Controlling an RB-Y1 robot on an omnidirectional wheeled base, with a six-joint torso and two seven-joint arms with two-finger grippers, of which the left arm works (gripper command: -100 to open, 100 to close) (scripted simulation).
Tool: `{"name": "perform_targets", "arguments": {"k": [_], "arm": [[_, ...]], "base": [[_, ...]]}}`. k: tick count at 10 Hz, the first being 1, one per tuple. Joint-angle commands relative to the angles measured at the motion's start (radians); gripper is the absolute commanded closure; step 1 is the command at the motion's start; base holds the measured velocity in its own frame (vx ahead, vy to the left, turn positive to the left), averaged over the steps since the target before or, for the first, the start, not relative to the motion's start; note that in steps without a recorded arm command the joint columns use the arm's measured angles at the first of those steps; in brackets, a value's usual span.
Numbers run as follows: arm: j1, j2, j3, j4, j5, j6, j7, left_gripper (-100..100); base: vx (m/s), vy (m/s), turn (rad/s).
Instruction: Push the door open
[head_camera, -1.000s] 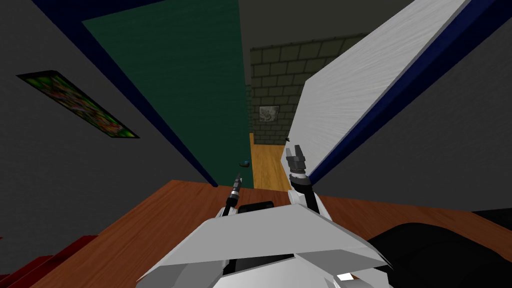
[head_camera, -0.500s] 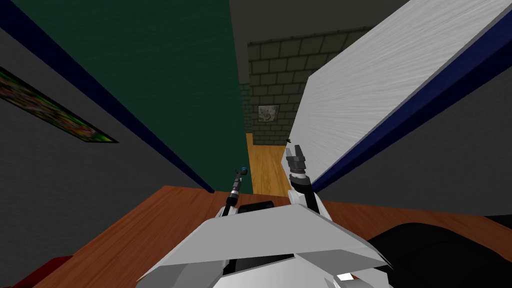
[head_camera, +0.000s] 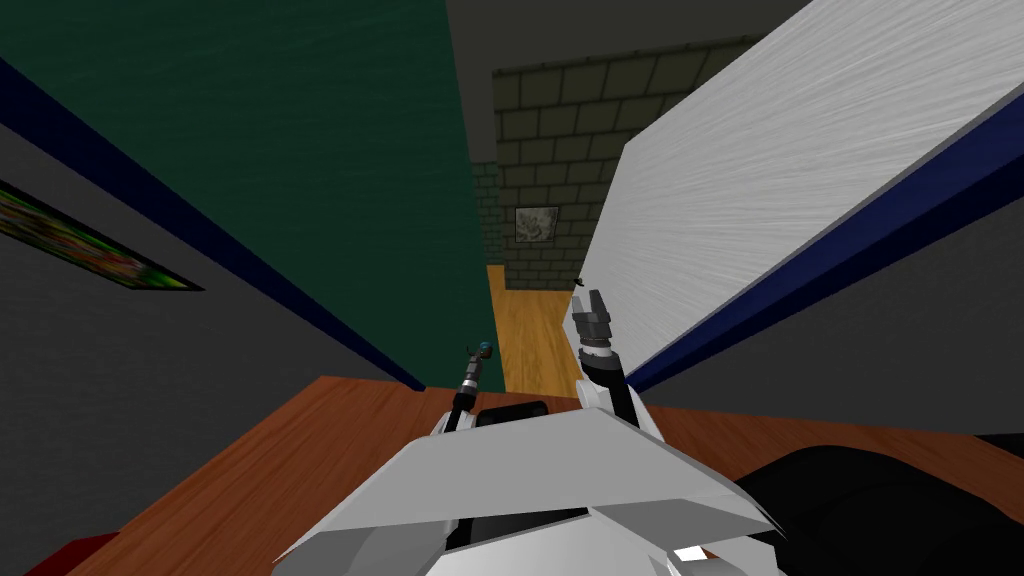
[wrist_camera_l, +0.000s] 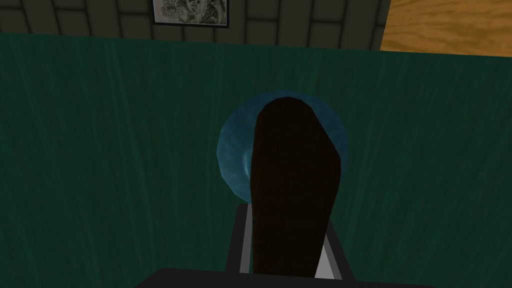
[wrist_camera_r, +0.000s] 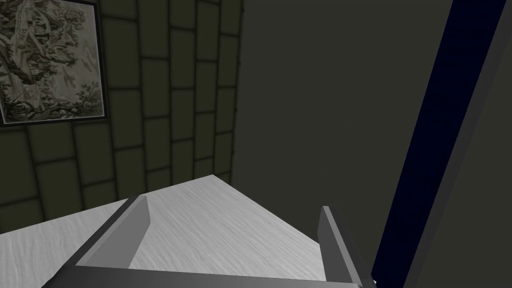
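The green door (head_camera: 300, 150) stands on the robot's left, with a dark blue frame (head_camera: 200, 240) along its side. It has a round blue knob (head_camera: 485, 349) low down near its edge. The left tool (head_camera: 477, 362) points right at the knob. In the left wrist view its two fingers (wrist_camera_l: 290, 150) are apart, one on each side of a dark brown handle in front of the knob, and the knob's blue rim peeks out around it. It is hard to tell if the fingers touch the handle.

The right tool (head_camera: 590, 300) is held up close beside a white door (head_camera: 780, 170) on the robot's right. Its fingers (wrist_camera_r: 137, 220) are spread apart, with nothing between them.

Between the two doors, a light wood floor (head_camera: 530, 330) runs to a brick wall (head_camera: 560, 130) with a small picture (head_camera: 537, 224) on it.
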Motion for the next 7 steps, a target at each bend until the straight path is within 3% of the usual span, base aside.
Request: {"name": "perform_targets", "arguments": {"k": [1,4,7], "arm": [[0.003,0.000,-0.001,0.001,-0.001,0.000,0.000,100],[0.003,0.000,-0.001,0.001,-0.001,0.000,0.000,100],[-0.006,0.005,0.020,0.005,0.008,0.002,-0.006,100]], "base": [[-0.014,0.006,-0.017],[0.000,0.000,0.000],[0.137,-0.041,0.025]]}}
